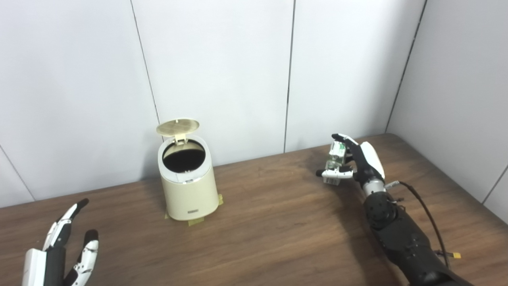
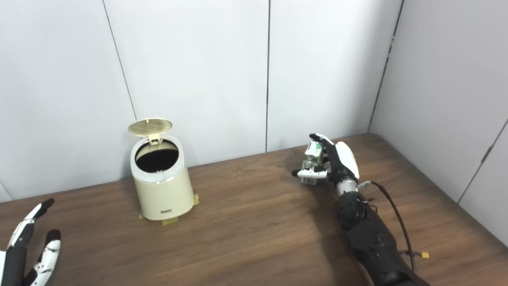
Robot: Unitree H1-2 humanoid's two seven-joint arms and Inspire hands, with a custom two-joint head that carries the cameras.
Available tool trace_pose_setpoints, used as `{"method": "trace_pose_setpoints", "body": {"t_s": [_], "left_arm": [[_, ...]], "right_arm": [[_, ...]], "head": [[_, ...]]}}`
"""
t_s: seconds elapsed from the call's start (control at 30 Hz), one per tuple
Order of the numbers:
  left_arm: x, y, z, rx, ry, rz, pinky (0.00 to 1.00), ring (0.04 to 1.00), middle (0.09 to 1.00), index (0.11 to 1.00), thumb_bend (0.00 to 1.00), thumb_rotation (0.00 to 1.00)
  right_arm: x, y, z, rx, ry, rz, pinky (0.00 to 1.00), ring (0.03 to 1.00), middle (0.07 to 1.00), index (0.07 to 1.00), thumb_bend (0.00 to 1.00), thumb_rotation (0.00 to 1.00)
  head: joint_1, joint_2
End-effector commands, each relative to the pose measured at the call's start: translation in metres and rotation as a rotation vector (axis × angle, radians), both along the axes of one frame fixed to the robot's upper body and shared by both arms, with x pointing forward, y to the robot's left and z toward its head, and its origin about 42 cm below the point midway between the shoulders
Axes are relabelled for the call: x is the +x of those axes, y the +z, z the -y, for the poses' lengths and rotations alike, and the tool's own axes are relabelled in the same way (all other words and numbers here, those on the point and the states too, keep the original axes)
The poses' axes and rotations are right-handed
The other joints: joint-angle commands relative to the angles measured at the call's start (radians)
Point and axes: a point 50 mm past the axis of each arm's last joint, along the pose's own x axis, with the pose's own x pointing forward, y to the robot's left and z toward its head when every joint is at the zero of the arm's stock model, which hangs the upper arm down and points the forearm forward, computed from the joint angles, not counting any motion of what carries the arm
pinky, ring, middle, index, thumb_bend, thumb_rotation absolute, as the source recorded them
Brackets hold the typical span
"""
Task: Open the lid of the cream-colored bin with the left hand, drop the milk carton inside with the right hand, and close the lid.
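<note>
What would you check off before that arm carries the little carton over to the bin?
1. Lid up: ok, it stands tilted back on its hinge.
2. Bin mouth clear: ok, a dark open hole, nothing over it.
3. Carton held: not yet, the right hand is part open around it, and it still stands on the table.
4. Left hand out of the way: ok, open, at the near left edge, apart from the bin.
5. Path from carton to bin: ok, only bare table between.
6. Bin fixed down: cannot tell; tape shows at its base.
</note>
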Motion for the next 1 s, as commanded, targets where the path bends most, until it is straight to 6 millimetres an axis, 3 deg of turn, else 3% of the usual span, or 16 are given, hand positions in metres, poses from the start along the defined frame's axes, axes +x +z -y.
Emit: {"method": "trace_pose_setpoints", "body": {"t_s": [0.0, 0.2, 0.8, 0.97], "left_arm": [[-0.015, -0.015, -0.007, 0.007, 0.007, -0.044, 0.94, 0.895, 0.895, 0.887, 0.24, 0.78], [-0.015, -0.015, -0.008, 0.019, 0.009, -0.036, 0.92, 0.882, 0.887, 0.877, 0.24, 0.73], [-0.016, -0.014, -0.008, 0.02, 0.009, -0.046, 0.91, 0.883, 0.889, 0.876, 0.24, 0.72], [-0.016, -0.014, -0.007, 0.02, 0.006, -0.042, 0.9, 0.883, 0.889, 0.874, 0.24, 0.72]], "right_arm": [[0.013, 0.029, -0.001, 0.053, -0.001, 0.153, 0.57, 0.685, 0.806, 0.802, 0.91, 0.24], [0.013, 0.034, -0.002, 0.151, -0.036, 0.207, 0.66, 0.739, 0.762, 0.791, 0.84, 0.31], [0.01, 0.026, 0.002, 0.231, -0.023, 0.234, 0.62, 0.689, 0.728, 0.742, 0.86, 0.24], [0.012, 0.02, 0.005, 0.242, -0.012, 0.204, 0.6, 0.67, 0.709, 0.725, 0.92, 0.26]], "head": [[0.003, 0.006], [0.001, 0.006], [0.003, 0.012], [0.006, 0.014]]}}
